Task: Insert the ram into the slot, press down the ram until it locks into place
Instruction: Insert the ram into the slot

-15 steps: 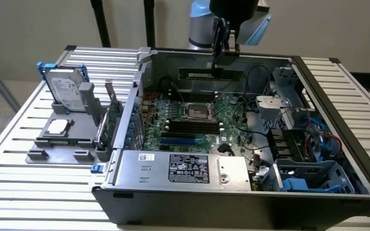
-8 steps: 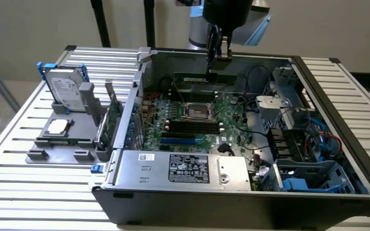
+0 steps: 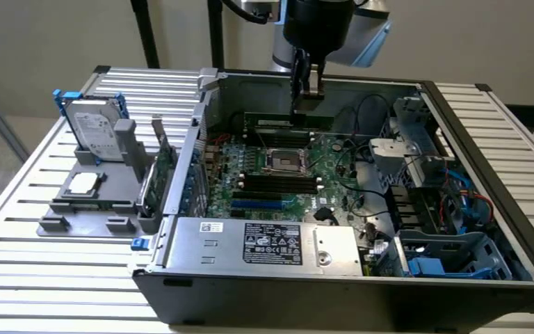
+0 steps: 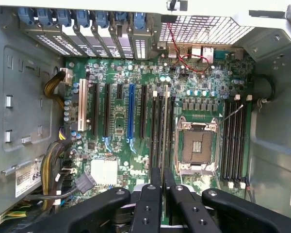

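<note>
My gripper (image 3: 306, 96) hangs over the open computer case, above the green motherboard (image 3: 336, 163). It is shut on the ram (image 3: 286, 123), a long thin green stick held level under the fingers. In the wrist view the ram (image 4: 164, 126) is seen edge-on, reaching out from between the black fingers (image 4: 156, 177). It lines up over a group of long black slots (image 4: 154, 131) beside the processor socket. In the exterior view those slots (image 3: 272, 182) lie lower than the ram, which is still in the air. More slots (image 4: 233, 141) sit on the socket's other side.
The processor socket (image 4: 196, 145) sits between the slot groups, and a bright-blue socket (image 4: 131, 116) and card slots lie beyond. The case walls, a power supply (image 3: 258, 243), a drive cage (image 3: 434, 181) and cables (image 4: 56, 165) crowd the board. A hard drive (image 3: 95, 129) stands on a grey fixture at the exterior view's left.
</note>
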